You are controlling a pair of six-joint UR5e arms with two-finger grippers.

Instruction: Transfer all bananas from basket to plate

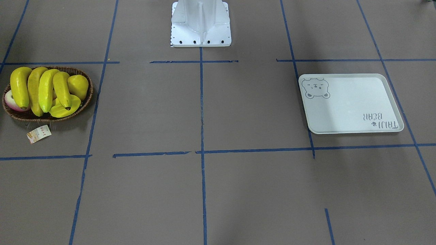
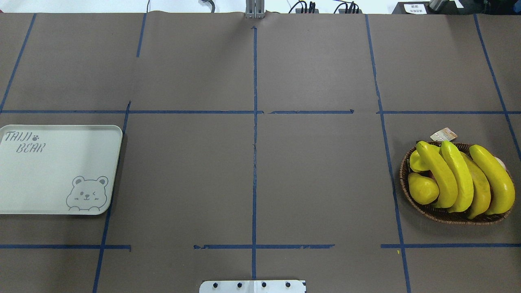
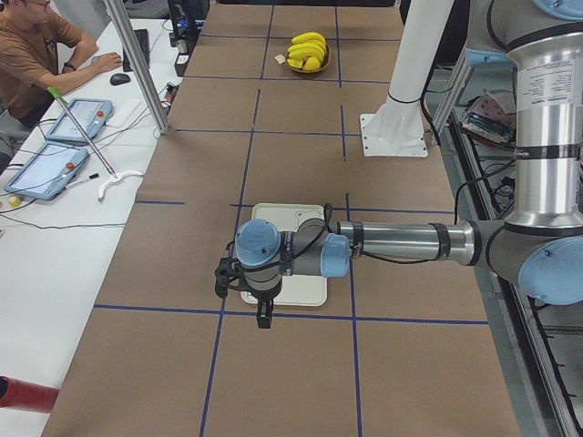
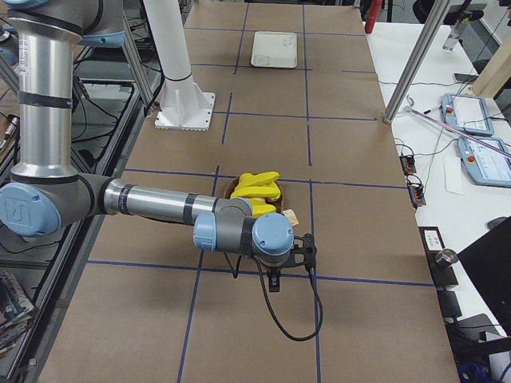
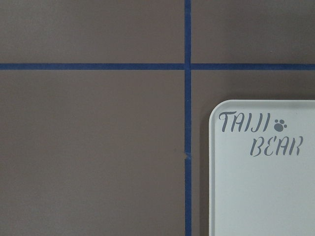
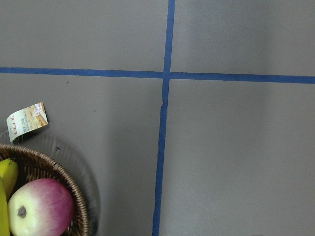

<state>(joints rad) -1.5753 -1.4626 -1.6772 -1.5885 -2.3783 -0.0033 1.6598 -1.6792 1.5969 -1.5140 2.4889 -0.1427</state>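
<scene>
Nearest the robot, white mounting base point(image 2: 252, 286) at the table's near edge, centre. Brown paper table cover point(image 2: 317, 179) gridded with blue tape point(image 2: 255, 162). Mid-table, far left: plate point(image 2: 49, 179), flat, bear print at its near right corner, lettering at its far left corner. Mid-table, far right: basket point(image 2: 452, 217) holding all four bananas point(image 2: 459, 179), laid side by side across the top, running near to far. A yellow pear-shaped fruit point(image 2: 423, 188) sits at their left in the basket; a red-and-cream apple point(image 6: 42, 206) is tucked against the rim. Paper tag point(image 2: 444, 134) lies on the table just beyond the basket's far rim. Left gripper point(image 3: 263, 316) hangs above the table by the plate's lettered corner, right gripper point(image 4: 274, 281) above the table by the tag; both show only in the side views, so I cannot tell whether their fingers are spread or pressed together.
</scene>
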